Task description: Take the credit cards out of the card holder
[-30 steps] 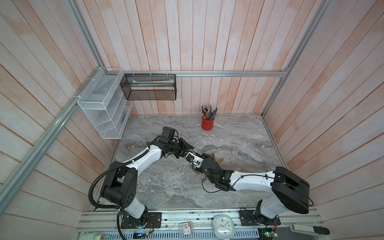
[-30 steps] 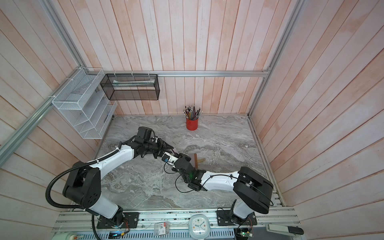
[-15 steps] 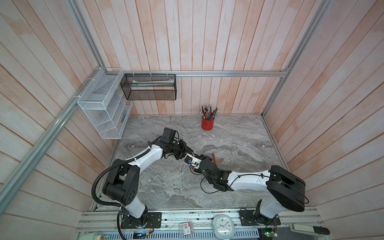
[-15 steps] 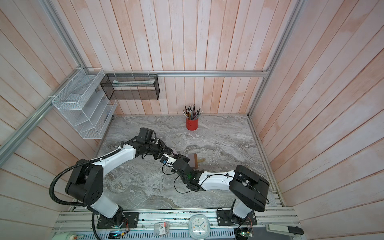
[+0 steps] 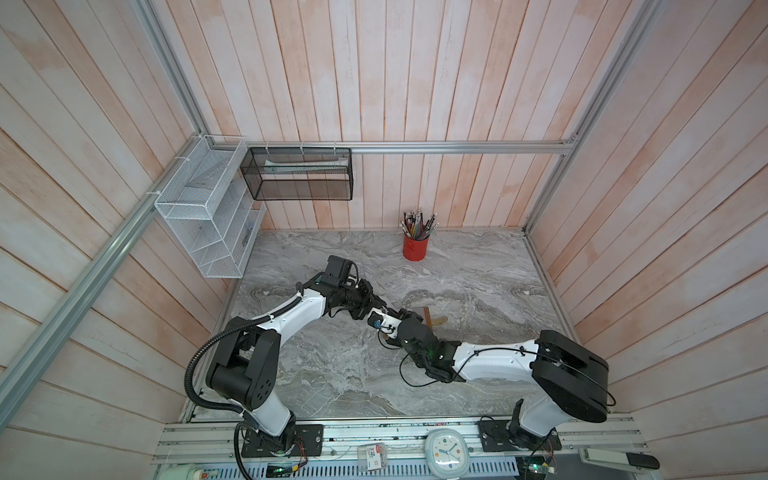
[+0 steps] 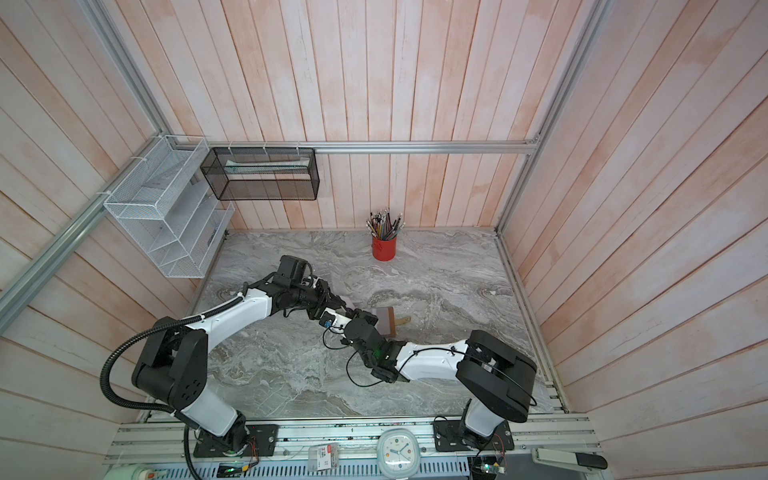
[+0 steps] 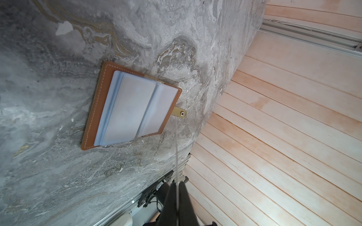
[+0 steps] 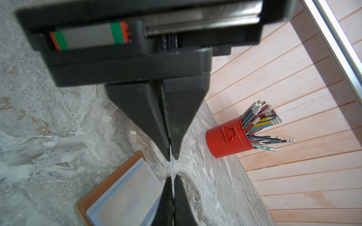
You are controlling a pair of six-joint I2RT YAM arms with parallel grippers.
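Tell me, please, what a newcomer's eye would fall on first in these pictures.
Mid-table, the left end effector and the right end effector stand tip to tip, both shut on one thin whitish card. Beside them the tan card holder lies open, pale sleeves up. A red pencil pot stands at the back wall.

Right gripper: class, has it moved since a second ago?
Yes. The right gripper has shifted slightly leftward in both top views, judged against the red metal pencil cup.

Probably a robot lab cell: aluminium frame (image 5: pixel 457 147), plank walls (image 5: pixel 395 75), marble-look tabletop (image 5: pixel 478 266).
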